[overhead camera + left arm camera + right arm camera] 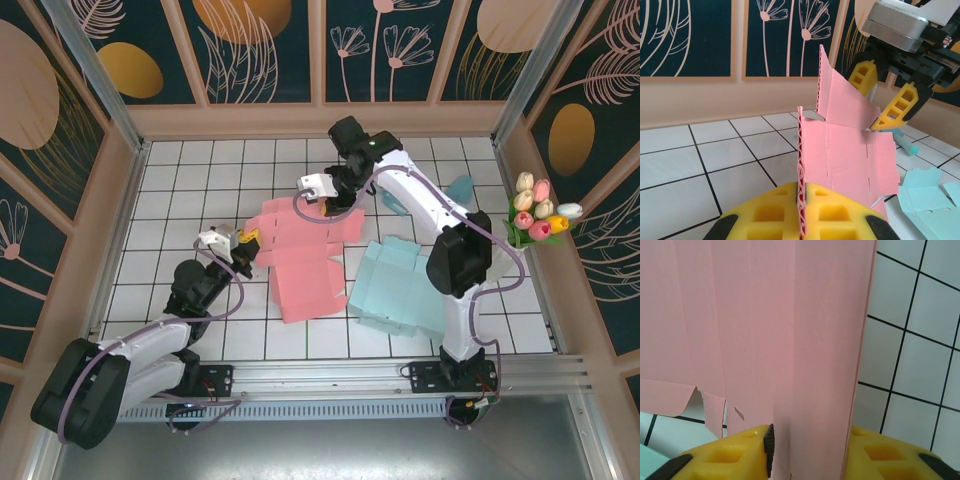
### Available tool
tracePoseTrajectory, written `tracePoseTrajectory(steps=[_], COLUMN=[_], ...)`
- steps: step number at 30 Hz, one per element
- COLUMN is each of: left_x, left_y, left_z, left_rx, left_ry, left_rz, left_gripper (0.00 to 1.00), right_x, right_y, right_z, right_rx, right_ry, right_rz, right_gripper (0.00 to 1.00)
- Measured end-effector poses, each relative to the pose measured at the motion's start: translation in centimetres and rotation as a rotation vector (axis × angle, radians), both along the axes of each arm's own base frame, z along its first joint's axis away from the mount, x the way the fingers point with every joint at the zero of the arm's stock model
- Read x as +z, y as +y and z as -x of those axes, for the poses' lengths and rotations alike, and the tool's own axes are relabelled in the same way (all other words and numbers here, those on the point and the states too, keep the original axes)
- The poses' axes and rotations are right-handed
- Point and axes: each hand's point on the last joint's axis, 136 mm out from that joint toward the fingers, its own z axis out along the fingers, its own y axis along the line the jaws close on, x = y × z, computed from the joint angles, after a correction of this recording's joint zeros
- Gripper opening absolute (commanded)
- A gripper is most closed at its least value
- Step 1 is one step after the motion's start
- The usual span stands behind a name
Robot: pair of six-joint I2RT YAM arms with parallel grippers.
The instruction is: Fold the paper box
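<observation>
Pink box blank (300, 262) sits mid-counter, not flat. Its long axis runs near-to-far w/ a slight lean: the narrow end points back toward my bases and the wider, flapped end points at the far wall. From my L wrist cam the blank (845, 155) stands nearly upright, its corrugated edge facing me and one tall flap rising above the rest.

L jaws are pressed together on that edge. It's pinched btwn the two yellow fingers (770, 215) at the blank's L side, about halfway along its length.

R jaws are at the far end and spread, w/ one finger (862, 80) behind the raised flap and the other in front of it. In the R wrist cam a pink panel (765, 340) runs down btwn the fingertips (740, 450) w/ a gap each side, so they straddle it w/o clamping. Can't tell if either pad touches it.

Just R of the pink blank lies a pale blue blank (400, 285), flat on the counter, their edges close or touching near the middle. A small teal scrap (460, 188) lies farther back, beyond my R arm. A tulip bunch (538, 215) leans at the R wall, well apart from both blanks. The counter (190, 180) is white tile w/ a black grid, boxed in by dark floral panels (265, 45).
</observation>
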Motion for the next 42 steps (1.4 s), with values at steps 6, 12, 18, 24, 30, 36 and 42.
tracePoseTrajectory(steps=[6, 12, 18, 24, 30, 36, 42], left_x=[0.0, 0.0, -0.3, 1.0, 5.0, 7.6, 5.1], left_y=[0.0, 0.0, 0.3, 2.3, 5.3, 3.3, 0.8], left_z=[0.0, 0.0, -0.2, -0.6, -0.1, 0.5, -1.2], left_rx=[-0.001, 0.003, 0.024, 0.14, 0.272, 0.13, 0.061], left_ry=[0.0, 0.001, 0.012, 0.029, 0.04, 0.103, 0.261], left_rz=[0.0, 0.0, -0.003, 0.067, 0.247, 0.388, 0.392], left_gripper=[0.0, 0.0, 0.13, 0.35, 0.3, 0.21, 0.12], right_x=[-0.2, -0.3, -0.4, -0.2, 0.9, -0.1, -0.8], right_y=[-0.3, -0.3, -0.4, -0.3, -0.6, -0.7, -0.7], right_z=[-0.1, -0.1, 0.1, -0.1, -1.9, -3.0, -3.1], right_rx=[-0.008, -0.01, -0.012, -0.058, -0.184, -0.261, -0.277], right_ry=[-0.008, -0.016, -0.01, -0.007, -0.045, -0.037, -0.023], right_rz=[0.02, 0.036, 0.047, 0.054, 0.066, 0.088, 0.099], right_gripper=[0.25, 0.01, 0.0, 0.0, 0.0, 0.0, 0.0])
